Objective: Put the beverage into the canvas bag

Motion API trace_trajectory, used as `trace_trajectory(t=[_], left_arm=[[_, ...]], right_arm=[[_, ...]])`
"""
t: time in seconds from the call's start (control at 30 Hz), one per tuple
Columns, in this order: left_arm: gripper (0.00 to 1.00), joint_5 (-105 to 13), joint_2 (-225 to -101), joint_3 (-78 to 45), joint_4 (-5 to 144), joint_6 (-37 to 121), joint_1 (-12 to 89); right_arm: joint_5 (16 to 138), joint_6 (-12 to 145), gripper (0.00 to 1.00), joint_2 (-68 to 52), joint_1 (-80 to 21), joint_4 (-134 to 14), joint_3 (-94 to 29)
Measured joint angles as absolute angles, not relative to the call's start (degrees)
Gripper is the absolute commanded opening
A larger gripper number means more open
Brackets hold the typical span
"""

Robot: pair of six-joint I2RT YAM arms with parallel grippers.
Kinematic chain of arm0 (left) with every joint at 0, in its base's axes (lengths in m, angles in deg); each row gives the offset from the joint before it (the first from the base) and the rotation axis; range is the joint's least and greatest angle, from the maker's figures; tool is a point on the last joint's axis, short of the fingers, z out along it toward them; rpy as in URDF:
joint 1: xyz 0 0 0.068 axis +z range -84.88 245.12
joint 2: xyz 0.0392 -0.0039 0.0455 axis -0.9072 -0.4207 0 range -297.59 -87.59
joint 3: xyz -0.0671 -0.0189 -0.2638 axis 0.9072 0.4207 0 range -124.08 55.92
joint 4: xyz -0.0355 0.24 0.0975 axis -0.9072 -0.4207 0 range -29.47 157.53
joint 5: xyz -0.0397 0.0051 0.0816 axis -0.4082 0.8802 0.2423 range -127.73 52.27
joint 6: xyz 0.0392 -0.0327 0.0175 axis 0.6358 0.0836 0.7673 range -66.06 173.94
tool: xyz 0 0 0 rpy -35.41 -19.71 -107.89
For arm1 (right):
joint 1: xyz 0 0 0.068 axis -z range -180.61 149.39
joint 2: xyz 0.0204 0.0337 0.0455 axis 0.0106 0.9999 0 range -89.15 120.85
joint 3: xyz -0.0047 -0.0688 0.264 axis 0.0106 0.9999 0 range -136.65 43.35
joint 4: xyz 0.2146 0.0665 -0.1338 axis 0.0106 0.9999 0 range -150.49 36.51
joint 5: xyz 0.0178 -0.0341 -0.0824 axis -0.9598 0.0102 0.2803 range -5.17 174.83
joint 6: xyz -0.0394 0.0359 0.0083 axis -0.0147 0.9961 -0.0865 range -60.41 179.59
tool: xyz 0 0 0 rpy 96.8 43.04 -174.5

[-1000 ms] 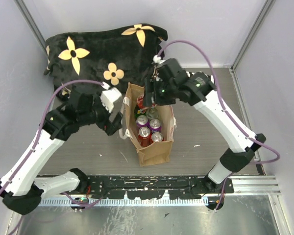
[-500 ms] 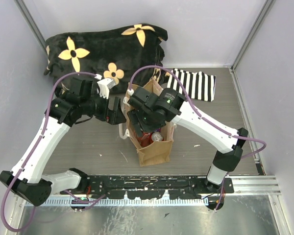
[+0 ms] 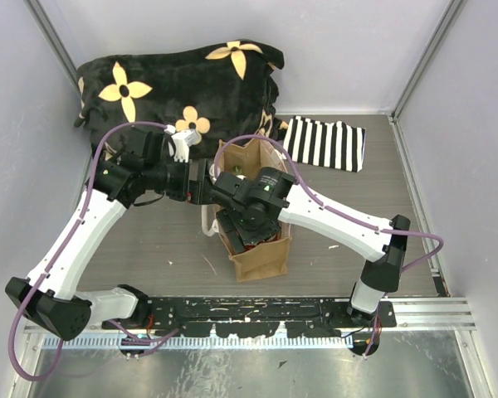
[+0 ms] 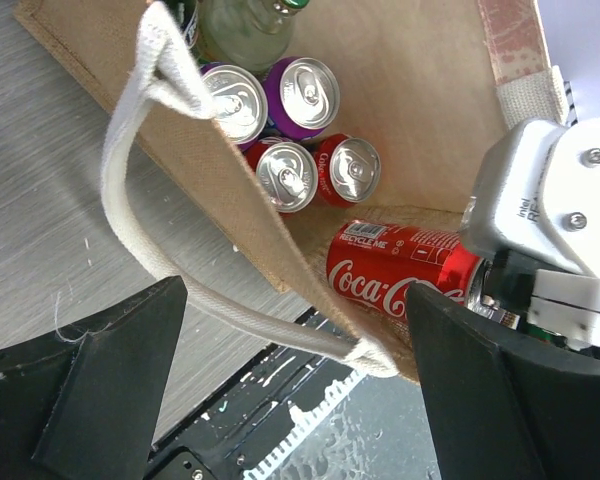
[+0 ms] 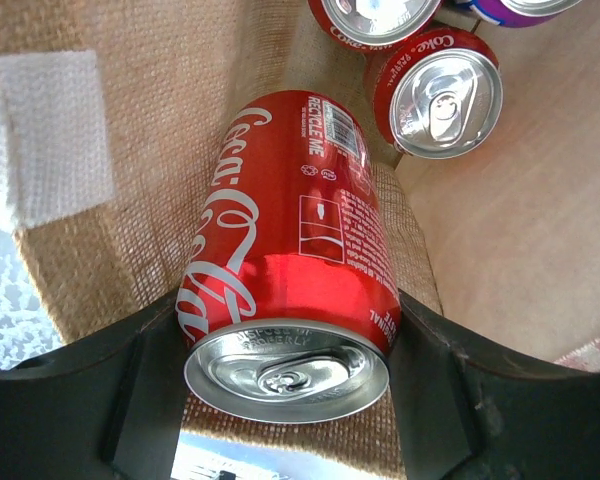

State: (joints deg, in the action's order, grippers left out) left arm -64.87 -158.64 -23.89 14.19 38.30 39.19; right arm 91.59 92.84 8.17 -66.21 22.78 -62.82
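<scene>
Right wrist view showed the right gripper (image 5: 285, 385) pinching a red cola can (image 5: 290, 250) inside the canvas bag (image 5: 140, 150), against its wall, while the left gripper (image 4: 292, 295) sat spread wide beside the bag.

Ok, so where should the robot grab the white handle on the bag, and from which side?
Pinch the middle of the white handle, where its loop sags clear of the canvas bag. Come from outside the bag; the strap is flat and thin, so one finger fits each face.
</scene>
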Motion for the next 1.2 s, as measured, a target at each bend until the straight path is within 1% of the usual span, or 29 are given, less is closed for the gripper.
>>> trace_trajectory(t=[0.17,0.47,0.7,1.2], left_arm=[[0.98,-63.8,-158.6,-22.7,14.5,38.2,39.7],[0.98,-61.2,-158.0,-20.1,14.5,37.8,40.4],[0.98,-59.8,-158.0,-19.0,14.6,37.3,42.7],[0.98,-58.3,-157.0,-18.0,14.5,37.4,42.8]], right_arm=[[91.0,92.9,0.01,8.2,-66.1,21.2,-60.0],[89.8,92.6,0.01,8.2,-66.1,20.1,-58.8],[87.6,92.5,0.01,8.6,-65.9,15.8,-53.5],[85.2,91.3,0.01,10.6,-65.3,9.8,-46.2]])
